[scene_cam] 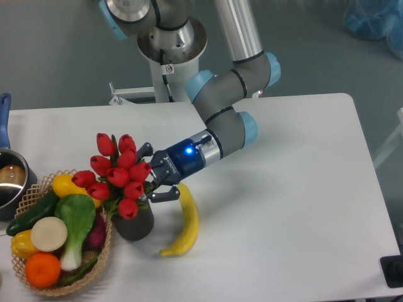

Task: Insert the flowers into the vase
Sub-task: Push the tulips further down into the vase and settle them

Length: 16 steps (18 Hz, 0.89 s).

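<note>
Black two-finger gripper (150, 178) part-closed around the stems of the bunch of red tulip buds (118, 175), standing in the short dark ribbed vase (134, 224); small white lettering on gripper unreadable; yellow banana (186, 223) just right of vase; woven vegetable basket (101, 255) touching left; steel pot (9, 182) beyond.

White table (296, 189) bearing a yellow banana (184, 225) at centre; at left, woven basket (101, 261) holding vegetables and an orange (43, 269); steel pot (9, 182) with blue handle at far left edge.
</note>
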{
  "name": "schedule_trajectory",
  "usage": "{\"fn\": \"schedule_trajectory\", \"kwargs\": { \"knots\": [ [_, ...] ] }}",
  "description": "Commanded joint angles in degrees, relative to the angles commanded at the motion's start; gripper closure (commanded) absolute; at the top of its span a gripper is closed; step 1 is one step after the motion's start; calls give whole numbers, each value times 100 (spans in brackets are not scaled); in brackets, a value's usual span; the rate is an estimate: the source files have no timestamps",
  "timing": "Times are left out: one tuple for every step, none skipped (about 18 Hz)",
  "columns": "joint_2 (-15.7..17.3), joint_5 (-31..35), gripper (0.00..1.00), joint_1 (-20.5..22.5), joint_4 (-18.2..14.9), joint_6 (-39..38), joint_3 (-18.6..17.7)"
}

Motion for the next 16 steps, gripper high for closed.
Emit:
{"fn": "schedule_trajectory", "kwargs": {
  "knots": [
    [0,0,39,0,0,0,0],
    [0,0,39,0,0,0,0],
    [0,0,39,0,0,0,-9],
    [0,0,39,0,0,0,-9],
    [0,0,35,0,0,0,-9],
    [0,0,30,0,0,0,0],
    [0,0,29,0,0,0,0],
    [9,0,28,0,0,0,-9],
    [9,0,27,0,0,0,-9],
    [9,0,23,0,0,0,0],
    [9,0,18,0,0,9,-9],
    [9,0,9,0,0,0,-9],
    [9,0,6,0,0,0,-9],
    [17,0,6,0,0,0,-9],
    [17,0,5,0,0,9,0],
    [17,0,3,-9,0,9,0]
  ]
}}
